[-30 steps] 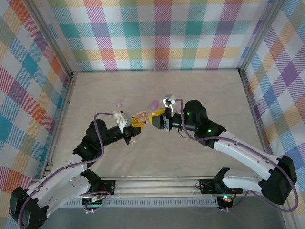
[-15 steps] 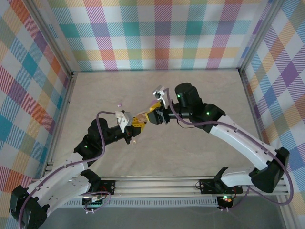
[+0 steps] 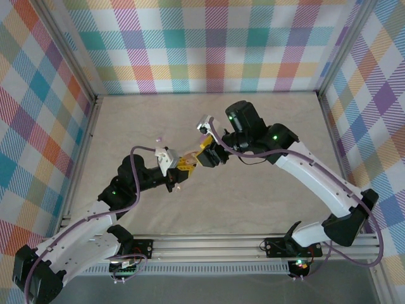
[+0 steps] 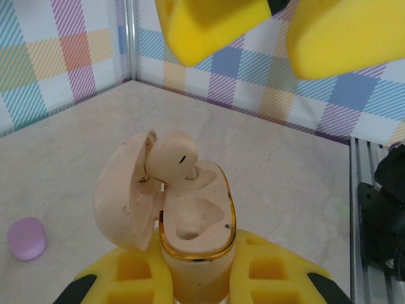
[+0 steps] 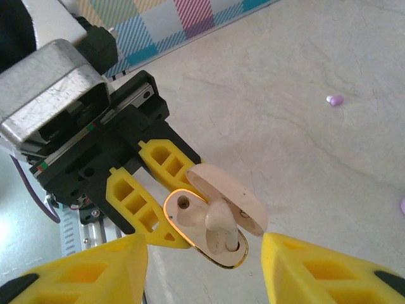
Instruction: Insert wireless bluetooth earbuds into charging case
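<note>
Beige desk (image 3: 272, 126); left gripper (image 3: 180, 168) clamping case (image 4: 197, 237), right gripper (image 5: 204, 263) spread, empty. Light, slick earbud (image 4: 174, 155), half-seated: pinch its sides.

Cream charging case (image 4: 193, 253) & earbud (image 4: 174, 155): smooth matt plastic, case w/ glossy gold-tone rim. 2 fingers (image 4: 130, 278) of left gripper (image 4: 196, 278): matt yellow moulded plastic, ribbed. Wrist block (image 5: 54, 82): brushed bare metal. Tabletop (image 4: 285, 190): matt, faintly veined, stone-look. Walls (image 3: 215, 44): plaid print, prob. cloth.
</note>
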Controlling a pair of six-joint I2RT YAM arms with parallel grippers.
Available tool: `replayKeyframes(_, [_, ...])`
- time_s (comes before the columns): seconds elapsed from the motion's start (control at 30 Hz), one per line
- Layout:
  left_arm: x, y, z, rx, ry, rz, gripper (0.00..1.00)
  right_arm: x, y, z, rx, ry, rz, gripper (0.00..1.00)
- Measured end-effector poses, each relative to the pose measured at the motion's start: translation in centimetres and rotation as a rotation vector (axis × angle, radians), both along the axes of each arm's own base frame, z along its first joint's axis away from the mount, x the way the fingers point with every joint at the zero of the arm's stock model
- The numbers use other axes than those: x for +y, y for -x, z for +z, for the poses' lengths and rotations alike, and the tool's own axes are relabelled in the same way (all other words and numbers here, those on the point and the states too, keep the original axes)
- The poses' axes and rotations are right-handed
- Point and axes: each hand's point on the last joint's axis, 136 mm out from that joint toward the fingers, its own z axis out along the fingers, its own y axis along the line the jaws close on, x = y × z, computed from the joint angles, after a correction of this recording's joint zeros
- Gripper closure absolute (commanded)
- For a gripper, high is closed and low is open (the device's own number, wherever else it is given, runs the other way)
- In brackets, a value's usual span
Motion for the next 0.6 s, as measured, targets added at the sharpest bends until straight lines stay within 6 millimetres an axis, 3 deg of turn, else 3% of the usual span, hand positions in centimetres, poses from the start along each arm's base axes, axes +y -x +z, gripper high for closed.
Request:
replayKeyframes(0.23, [-0.5,0.2,0.2,0.013,-0.002,-0.035,1.0,0.2,0.0,-0.6,0.016,0.052,0.032,0.54])
replayKeyframes(0.6, [-0.7,0.3,-0.2,0.028,-0.015,-0.054,1.0,0.7,0.7,-1.8,0.026,0.114,0.065,0.51])
